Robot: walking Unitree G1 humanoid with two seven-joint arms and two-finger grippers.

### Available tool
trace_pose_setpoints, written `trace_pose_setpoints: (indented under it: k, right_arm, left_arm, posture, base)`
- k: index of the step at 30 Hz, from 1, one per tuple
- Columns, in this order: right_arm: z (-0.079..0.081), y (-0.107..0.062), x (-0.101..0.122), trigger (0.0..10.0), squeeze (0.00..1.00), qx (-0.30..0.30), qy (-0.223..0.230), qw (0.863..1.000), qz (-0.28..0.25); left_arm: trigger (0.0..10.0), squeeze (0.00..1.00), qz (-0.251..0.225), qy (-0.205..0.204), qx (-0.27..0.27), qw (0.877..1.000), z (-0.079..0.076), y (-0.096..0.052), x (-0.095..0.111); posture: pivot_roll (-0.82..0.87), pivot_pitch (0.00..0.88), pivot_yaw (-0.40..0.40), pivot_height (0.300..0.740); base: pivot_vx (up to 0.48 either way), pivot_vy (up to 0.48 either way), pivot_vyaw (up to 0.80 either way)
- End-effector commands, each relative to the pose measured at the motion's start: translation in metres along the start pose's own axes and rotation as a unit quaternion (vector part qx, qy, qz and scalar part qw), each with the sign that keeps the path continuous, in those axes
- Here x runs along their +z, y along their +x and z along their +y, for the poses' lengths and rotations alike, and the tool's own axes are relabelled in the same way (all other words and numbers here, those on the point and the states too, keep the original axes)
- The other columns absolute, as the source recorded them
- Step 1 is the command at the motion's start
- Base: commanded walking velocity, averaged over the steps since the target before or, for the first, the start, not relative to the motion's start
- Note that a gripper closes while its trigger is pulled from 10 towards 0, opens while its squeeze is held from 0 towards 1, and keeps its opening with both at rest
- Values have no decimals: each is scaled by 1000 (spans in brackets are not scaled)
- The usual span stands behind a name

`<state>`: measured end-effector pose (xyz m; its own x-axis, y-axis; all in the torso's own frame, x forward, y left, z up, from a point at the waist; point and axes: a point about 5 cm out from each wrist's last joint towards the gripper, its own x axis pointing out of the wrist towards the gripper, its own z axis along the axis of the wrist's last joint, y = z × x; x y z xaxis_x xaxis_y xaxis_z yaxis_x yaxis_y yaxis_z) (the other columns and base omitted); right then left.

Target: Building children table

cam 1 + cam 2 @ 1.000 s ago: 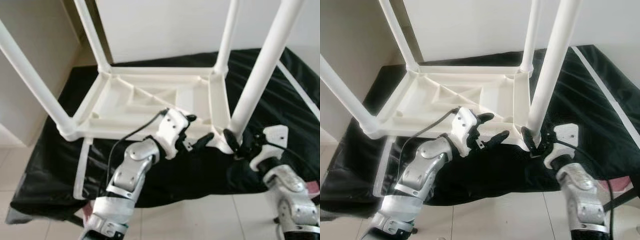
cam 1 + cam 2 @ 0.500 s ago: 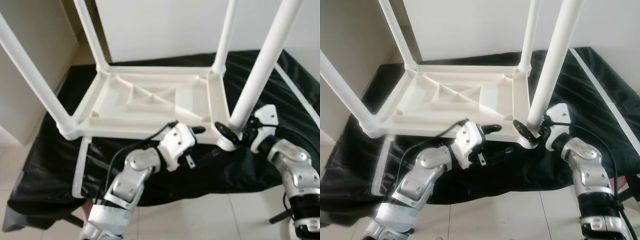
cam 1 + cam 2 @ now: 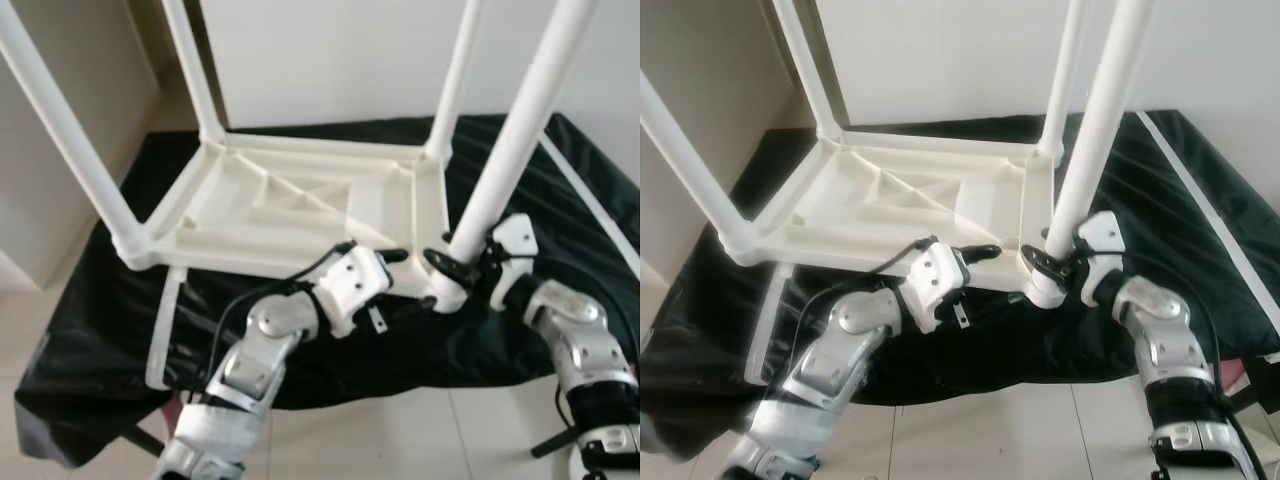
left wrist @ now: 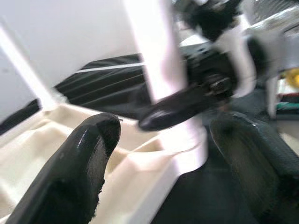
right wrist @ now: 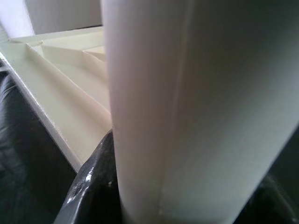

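1. A black sheet (image 3: 110, 330) covers the low worktop, with pale floor tiles (image 3: 400, 440) in front of it.
2. The white plastic children's table (image 3: 300, 200) lies upside down on the sheet, its four legs pointing up.
3. The near right leg (image 3: 510, 130) rises from the corner socket nearest the robot's right arm.
4. The right gripper (image 3: 1055, 262) is at the base of that leg; in the right wrist view its black fingers (image 5: 93, 186) close around the leg.
5. The left gripper (image 3: 405, 280) sits at the table's near edge just beside that corner, fingers (image 4: 79, 168) spread wide, one above the frame edge and one below.
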<state>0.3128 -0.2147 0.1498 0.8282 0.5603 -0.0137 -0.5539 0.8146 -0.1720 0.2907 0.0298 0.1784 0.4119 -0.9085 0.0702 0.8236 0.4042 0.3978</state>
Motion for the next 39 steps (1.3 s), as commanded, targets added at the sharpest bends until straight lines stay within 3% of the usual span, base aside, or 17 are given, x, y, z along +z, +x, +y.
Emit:
trace_pose_setpoints:
  k: [1, 2, 5, 9, 12, 14, 15, 17, 22, 23, 24, 25, 26, 30, 36, 39]
  right_arm:
    - [8, -2, -19, 10000, 0, -12, 27, 999, 38]
    - [15, 0, -16, 10000, 0, -29, 52, 998, 20]
    - [17, 0, -16, 10000, 0, -30, 58, 998, 14]
    - [26, 7, -17, 10000, 0, -125, 61, 990, 20]
    - [30, 8, -18, 10000, 0, -159, 72, 984, 20]
    - [34, 11, -22, 10000, 0, -231, 97, 968, 20]
    - [34, 11, -22, 10000, 0, -231, 97, 968, 20]
    - [35, 11, -29, 10000, 0, -310, 115, 943, 35]
    - [36, 10, -33, 10000, 0, -359, 126, 924, 49]
    - [41, 12, -35, 10000, 0, -395, 148, 905, 51]
    - [48, 16, -35, 10000, 0, -409, 166, 896, 49]
    - [54, 20, -33, 10000, 0, -409, 178, 894, 45]
    - [59, 25, -25, 10000, 0, -386, 181, 904, 27]
    - [60, 25, -22, 10000, 0, -381, 174, 908, 24]
    - [65, 30, -13, 10000, 0, -369, 165, 914, -2]
    - [60, 32, -12, 10000, 0, -375, 159, 913, 0]
  left_arm:
    - [10000, 0, 29, 2, 96, 995, 10, -3, -11]
    - [10000, 0, 48, 3, 114, 992, 14, -6, -18]
    - [10000, 0, 50, 3, 117, 992, 14, -6, -19]
    - [10000, 0, 64, -22, 118, 991, 13, -9, -26]
    - [10000, 0, 61, -21, 106, 992, 10, -10, -27]
    - [10000, 0, 52, -32, 89, 994, 6, -10, -27]
    - [10000, 0, 52, -32, 89, 994, 6, -10, -27]
    - [10000, 0, 49, -31, 87, 994, 6, -9, -27]
    - [10000, 0, 47, -29, 88, 995, 7, -8, -27]
    - [10000, 0, 38, -27, 96, 994, 10, -8, -25]
    - [10000, 0, 34, -30, 104, 994, 12, -8, -24]
    - [10000, 0, 32, -33, 111, 993, 14, -9, -24]
    - [10000, 0, 32, -36, 116, 992, 14, -9, -25]
    - [10000, 0, 34, -38, 118, 992, 14, -9, -25]
    - [10000, 0, 43, -83, 150, 984, 13, -13, -30]
    - [10000, 0, 37, -84, 143, 985, 11, -14, -30]
  posture:
    - [-88, 0, 12, 740]
    - [-93, 0, 20, 740]
    - [-93, 0, 20, 740]
    - [-111, 0, 47, 740]
    - [-114, 0, 50, 740]
    - [-118, 0, 53, 740]
    - [-118, 0, 53, 740]
    - [-120, 0, 51, 740]
    - [-118, 0, 45, 740]
    - [-110, 0, 39, 740]
    - [-111, 0, 39, 740]
    - [-112, 0, 41, 740]
    - [-113, 0, 41, 740]
    - [-106, 0, 34, 740]
    - [-87, 0, 27, 740]
    - [-77, 0, 21, 740]
  base:
    - [0, 0, 0]
    - [0, 0, 0]
    - [0, 0, 0]
    - [0, 0, 0]
    - [0, 0, 0]
    - [0, 0, 0]
    - [0, 0, 0]
    - [0, 0, 0]
    - [0, 0, 0]
    - [0, 0, 0]
    - [0, 0, 0]
    - [0, 0, 0]
    - [0, 0, 0]
    - [0, 0, 0]
    - [0, 0, 0]
    - [0, 0, 0]
